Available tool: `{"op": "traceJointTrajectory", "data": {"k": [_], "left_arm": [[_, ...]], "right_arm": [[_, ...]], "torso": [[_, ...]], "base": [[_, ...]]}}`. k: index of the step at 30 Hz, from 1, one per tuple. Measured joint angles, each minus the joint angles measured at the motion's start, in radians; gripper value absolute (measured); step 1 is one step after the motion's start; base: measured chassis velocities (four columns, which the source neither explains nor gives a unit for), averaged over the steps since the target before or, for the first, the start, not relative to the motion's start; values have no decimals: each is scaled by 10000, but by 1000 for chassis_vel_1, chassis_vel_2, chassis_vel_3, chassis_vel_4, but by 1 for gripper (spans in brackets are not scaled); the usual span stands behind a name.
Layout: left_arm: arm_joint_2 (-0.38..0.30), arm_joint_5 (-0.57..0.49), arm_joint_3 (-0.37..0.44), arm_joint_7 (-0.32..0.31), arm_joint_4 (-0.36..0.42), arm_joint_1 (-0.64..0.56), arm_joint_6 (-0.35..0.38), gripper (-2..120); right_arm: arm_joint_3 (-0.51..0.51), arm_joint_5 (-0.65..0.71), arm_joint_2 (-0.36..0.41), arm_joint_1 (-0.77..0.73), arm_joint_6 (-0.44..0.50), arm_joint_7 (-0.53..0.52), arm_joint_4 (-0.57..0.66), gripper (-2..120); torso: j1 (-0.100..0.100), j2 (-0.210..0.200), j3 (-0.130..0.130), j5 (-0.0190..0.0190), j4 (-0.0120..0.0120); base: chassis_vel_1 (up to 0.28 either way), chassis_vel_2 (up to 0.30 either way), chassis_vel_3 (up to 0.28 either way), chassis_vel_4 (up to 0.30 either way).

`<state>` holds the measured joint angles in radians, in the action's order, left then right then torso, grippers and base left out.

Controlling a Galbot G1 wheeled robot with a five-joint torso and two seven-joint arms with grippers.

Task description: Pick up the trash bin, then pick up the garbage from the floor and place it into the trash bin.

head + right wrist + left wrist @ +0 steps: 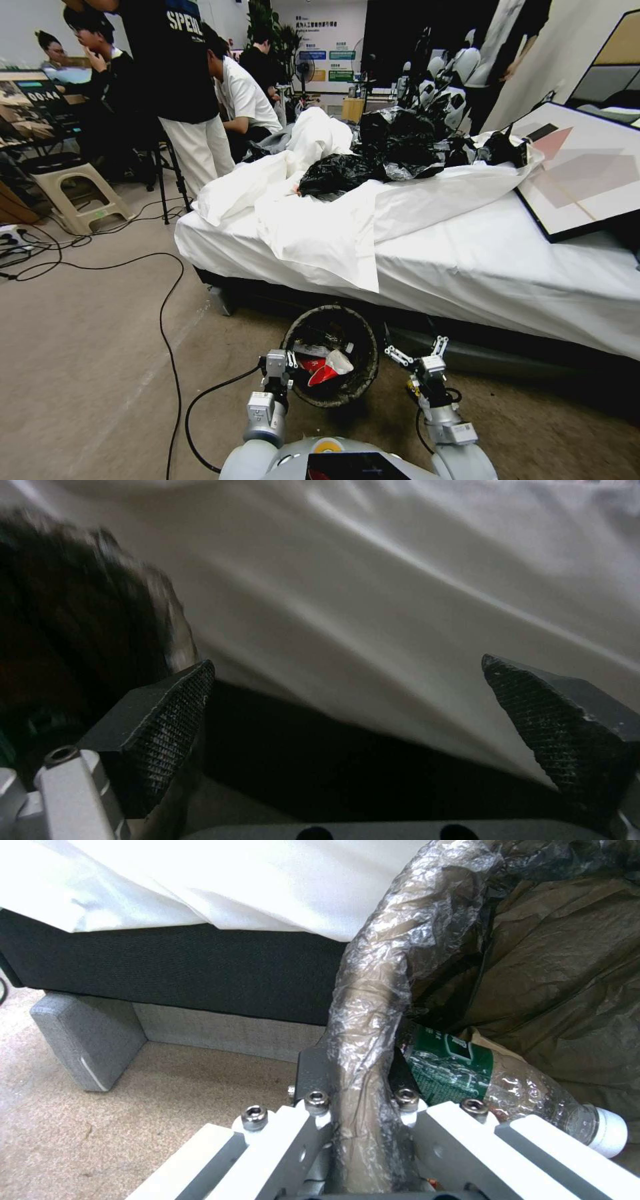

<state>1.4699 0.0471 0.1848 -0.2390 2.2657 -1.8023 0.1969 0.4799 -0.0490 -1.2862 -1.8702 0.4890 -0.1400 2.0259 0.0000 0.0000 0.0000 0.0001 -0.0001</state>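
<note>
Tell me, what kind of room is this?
Probably a robot test lab set up like a bedroom: a bed with white sheets, cables across the floor, and white robots lined up behind.

Both arms are silver-grey with chunky white-and-grey wrist blocks. The left gripper (291, 361) has white finger links with hex-head screws. The right gripper (419, 351) has black diamond-textured pads (167, 715). Black cables loop off each wrist.

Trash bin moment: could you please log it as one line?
left gripper: shut on trash bin rim | right gripper: open beside bin | bottle: inside bin
</note>
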Motion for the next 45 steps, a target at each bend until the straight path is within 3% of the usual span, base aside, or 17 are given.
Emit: {"op": "traceJointTrajectory", "data": {"k": [9, 16, 26, 45], "left_arm": [[-9, -53, 12, 0, -3, 36, -4, 0], [-33, -108, 55, -2, 4, 64, -6, 0], [-12, -123, 58, -8, 5, 67, -6, 0], [-20, -87, 79, -15, 32, 0, -6, 0]], "right_arm": [[94, 800, 577, -178, -1303, -227, -522, 100], [145, 1093, 1017, 326, -2064, -73, -1995, 100], [406, 1736, 1603, 971, -2404, 505, -3581, 100], [458, 1835, 1569, 2082, -2643, 1063, -5904, 100]], "torso": [[0, 0, -1, 0, 0], [0, 0, 0, 1, 0], [0, 0, 0, 0, 1], [0, -1, 0, 1, 1]], "base": [[0, 0, 0, 0], [0, 0, 0, 0], [0, 0, 0, 0], [0, 0, 0, 0]]}}
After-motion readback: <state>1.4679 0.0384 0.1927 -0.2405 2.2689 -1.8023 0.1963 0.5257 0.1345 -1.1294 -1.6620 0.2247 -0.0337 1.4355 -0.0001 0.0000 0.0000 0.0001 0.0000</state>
